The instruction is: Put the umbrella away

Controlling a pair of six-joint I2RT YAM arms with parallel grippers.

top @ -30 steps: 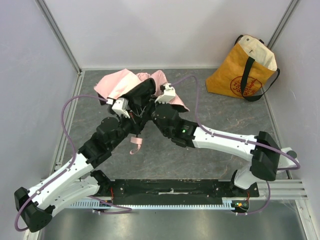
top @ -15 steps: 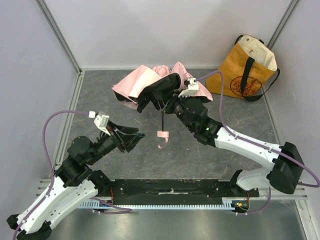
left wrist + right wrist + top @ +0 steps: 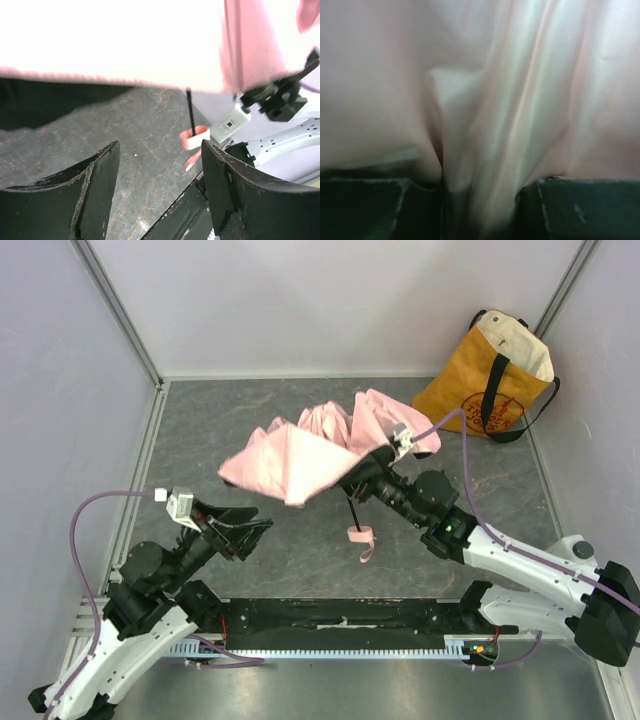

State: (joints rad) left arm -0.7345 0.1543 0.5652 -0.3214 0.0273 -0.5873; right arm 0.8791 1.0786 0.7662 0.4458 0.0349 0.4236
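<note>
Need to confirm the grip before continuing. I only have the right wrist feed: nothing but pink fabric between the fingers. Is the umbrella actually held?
Observer: Yes. The top view shows the right gripper clamped on the umbrella, canopy up and black shaft hanging down.
Operator: Left arm in the way?
Observer: No. The left gripper is open, empty and apart from the umbrella, on its near left.
Operator: Anywhere to stow it?
Observer: A yellow tote bag stands upright at the far right corner, mouth open.

Left gripper (image 3: 160,147) jaws apart, empty. Umbrella (image 3: 125,45) canopy overhead; black shaft (image 3: 191,110) and pink handle (image 3: 194,138) hang beyond.
</note>
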